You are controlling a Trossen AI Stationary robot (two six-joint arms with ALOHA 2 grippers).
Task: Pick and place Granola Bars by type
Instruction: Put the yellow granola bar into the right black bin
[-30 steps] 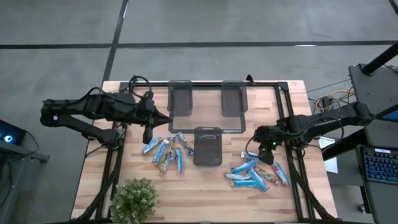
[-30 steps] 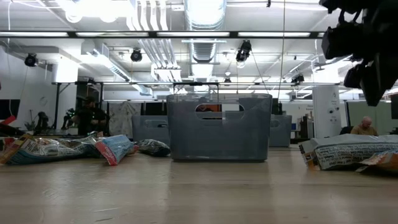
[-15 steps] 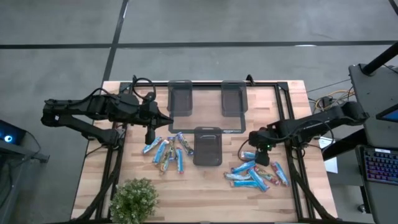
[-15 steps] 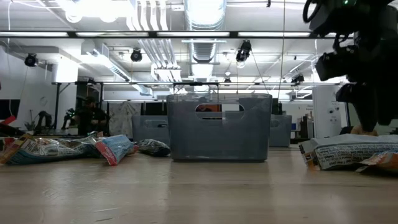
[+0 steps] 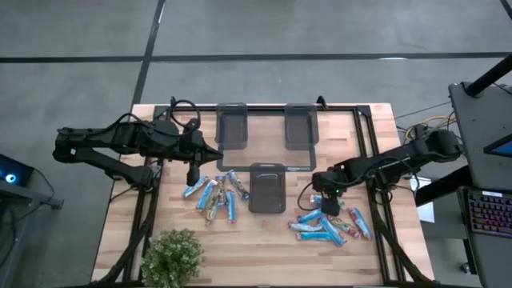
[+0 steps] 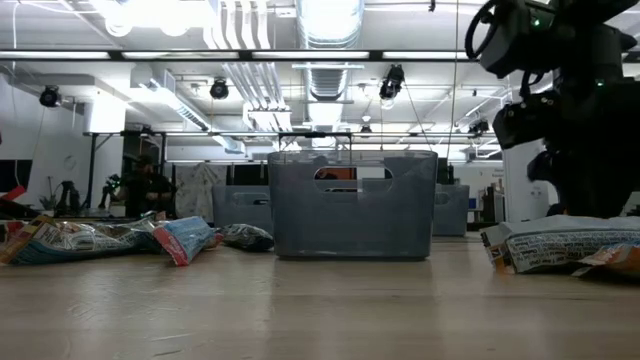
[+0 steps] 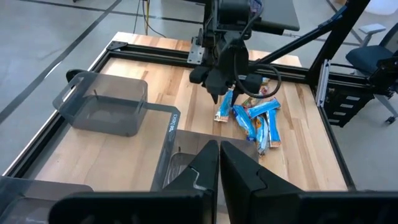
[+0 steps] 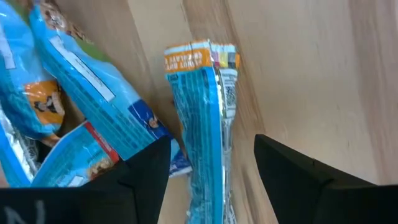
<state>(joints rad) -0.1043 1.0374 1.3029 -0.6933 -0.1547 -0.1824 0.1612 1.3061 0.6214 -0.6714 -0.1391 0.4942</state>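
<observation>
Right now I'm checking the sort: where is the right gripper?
In the high view, the right gripper hangs open over the right-hand pile of granola bars, just right of the nearest grey tray.

Two dark jointed arms, black cables

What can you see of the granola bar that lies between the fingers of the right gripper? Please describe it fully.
The granola bar is slim, in a shiny light-blue wrapper whose crimped end carries an orange band. It lies flat on the wooden table, at the edge of the right-hand pile, with other blue bars next to it. The right gripper hangs over it with open jaws, one dark finger on each side; I cannot tell if they touch it.
</observation>
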